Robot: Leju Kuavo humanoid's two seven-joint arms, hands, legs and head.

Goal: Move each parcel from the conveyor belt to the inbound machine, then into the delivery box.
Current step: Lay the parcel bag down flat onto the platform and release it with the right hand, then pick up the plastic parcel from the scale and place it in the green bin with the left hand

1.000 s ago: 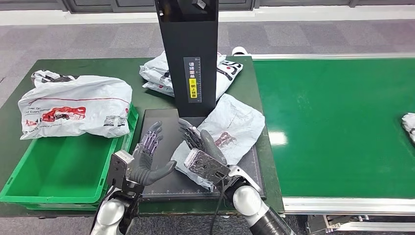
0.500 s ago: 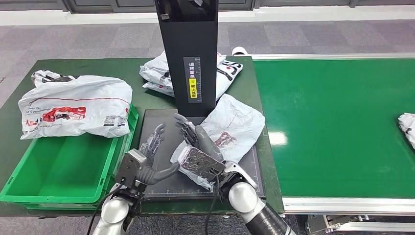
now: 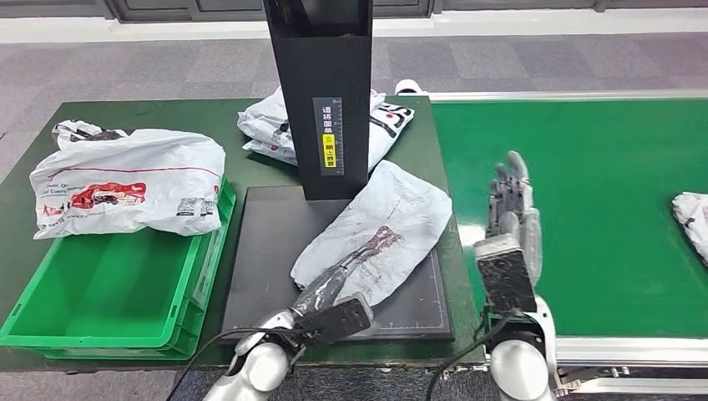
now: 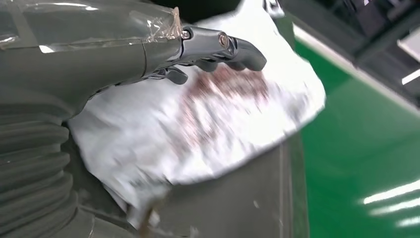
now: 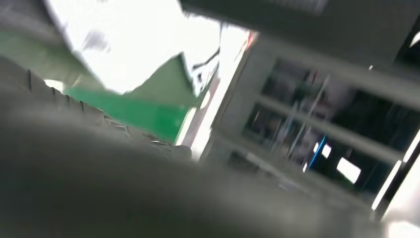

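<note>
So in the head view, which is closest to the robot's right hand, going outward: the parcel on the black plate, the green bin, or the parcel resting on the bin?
From the right hand:
1. Parcel on the black plate, just to its left.
2. Green bin, far left.
3. Parcel resting on the bin, far left; nearly level with the bin.

Your colour list, operator:
- Parcel on the black scanner plate: white, with a dark red smear of print.
- Parcel over the bright green box: white, with a red graphic and thin red line.
- Conveyor belt: vivid green (glossy, white glare spots).
- Table: dark green.
- Machine column: black, with a yellow label strip.
- Right robot hand: dark grey.
</note>
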